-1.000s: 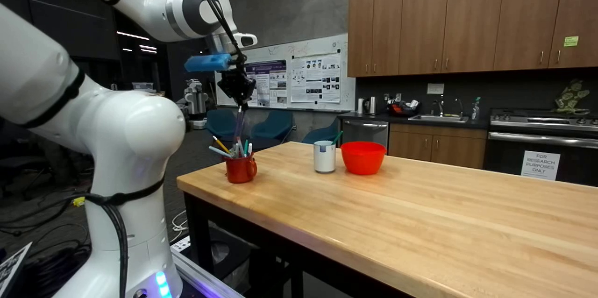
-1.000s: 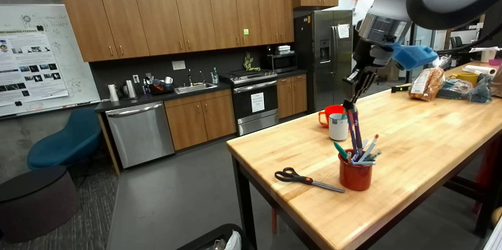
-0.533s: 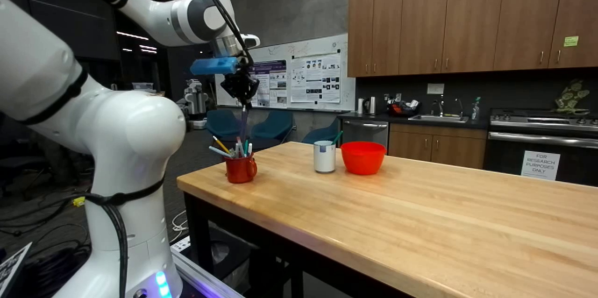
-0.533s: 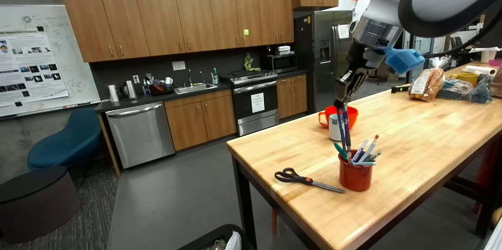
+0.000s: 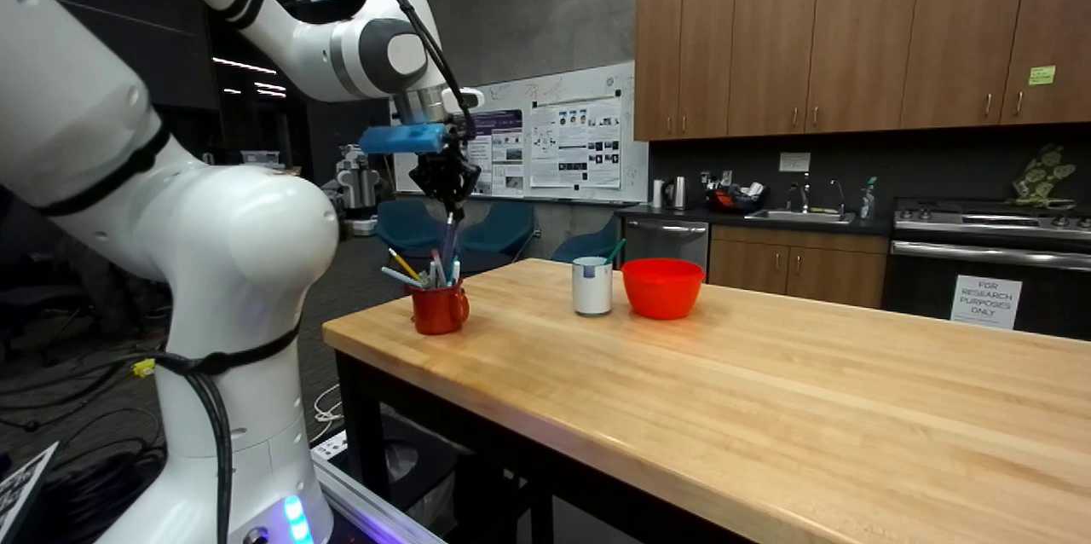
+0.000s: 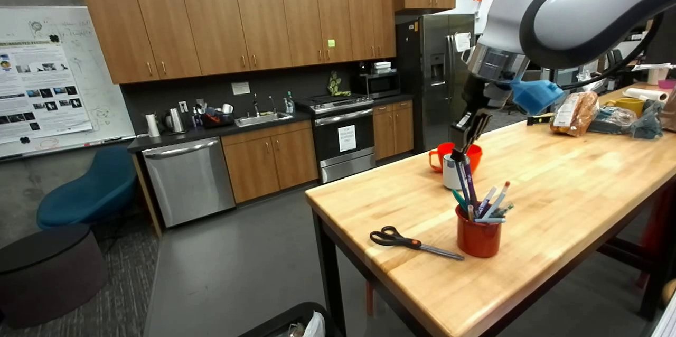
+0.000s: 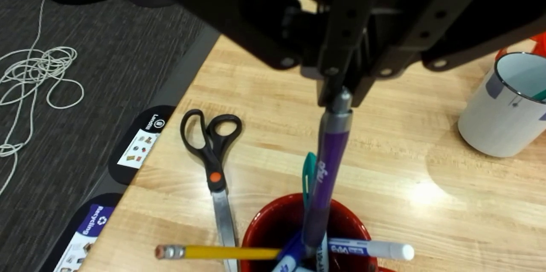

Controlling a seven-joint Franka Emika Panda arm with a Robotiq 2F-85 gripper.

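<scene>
My gripper [image 7: 341,100] has its jaws nearly together around the silver end of a purple marker [image 7: 329,157], gripping it at the top. The marker slants down, its lower end at the mouth of a red mug [image 6: 479,237]; whether it rests on something inside is hidden. In an exterior view a dark blue slender marker [image 6: 460,176] runs alongside the purple one under the gripper [image 6: 458,154]. The mug holds several pens, among them a yellow pencil [image 7: 230,252], a teal pen [image 7: 308,174] and a white-capped marker [image 7: 384,249].
Black-handled scissors [image 6: 414,243] lie left of the red mug, near the table edge. A white mug [image 5: 592,288] with a green item stands beside a red bowl [image 5: 663,288]. Farther along the table [image 6: 554,189] are a bread bag [image 6: 574,113] and other wrapped items.
The gripper has come down, moving sideways over the red mug, and the purple marker's top has travelled with it. The teal pen has shifted slightly. Both mugs and the bowl stay put.
</scene>
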